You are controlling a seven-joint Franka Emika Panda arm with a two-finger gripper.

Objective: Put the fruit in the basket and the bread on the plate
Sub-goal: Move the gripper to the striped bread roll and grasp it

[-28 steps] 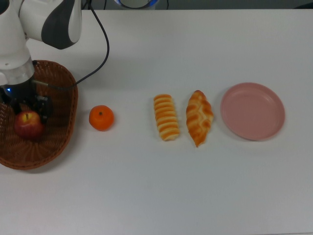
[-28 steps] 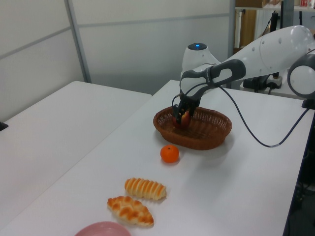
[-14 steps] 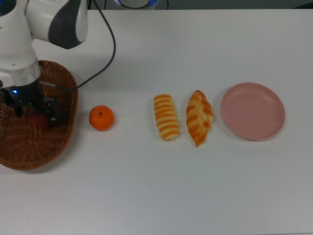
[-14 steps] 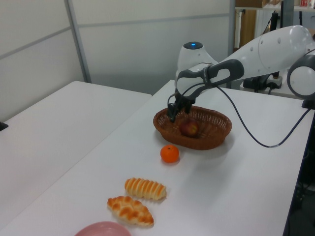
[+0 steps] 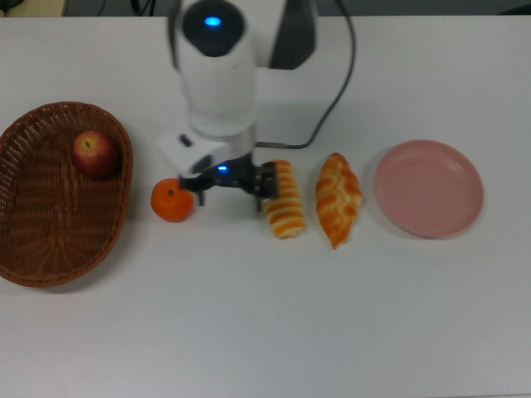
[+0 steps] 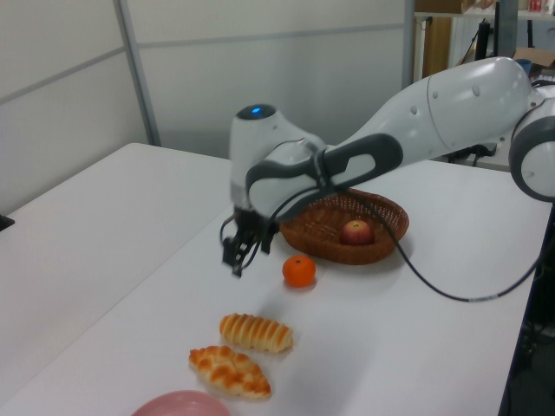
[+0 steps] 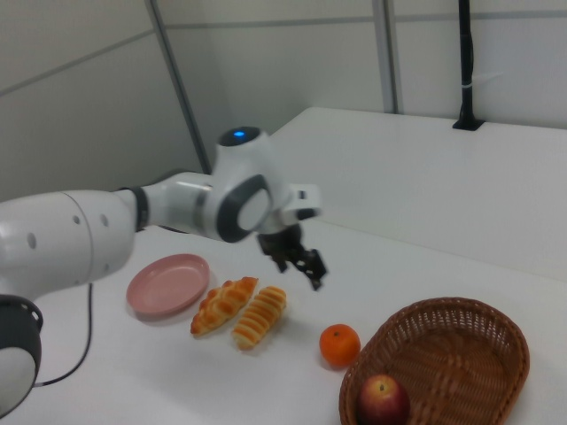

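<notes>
**A:** so where's the fruit at? The apple sits loose in the basket, up at the far end in the top view. A second ago the gripper was down in there with it, half a second ago it was lifting clear, and now the whole arm has swung out over the table. It hangs above the gap between the mandarin and the striped roll, carrying nothing.

**B:** fingers?

**A:** spread apart, nothing between them as far as I can see in the top view. I'd say the apple step is done and it's heading for the next item. The roll is my guess, though it's about as close to the mandarin.

**B:** full count?

**A:** two fruits: one apple in the basket, one mandarin on the table just beside the basket's rim. Two breads: the roll and the twisted pastry, side by side and both untouched. One pink plate, bare, just past the pastry. One basket. So one of four placed, three to go
</notes>
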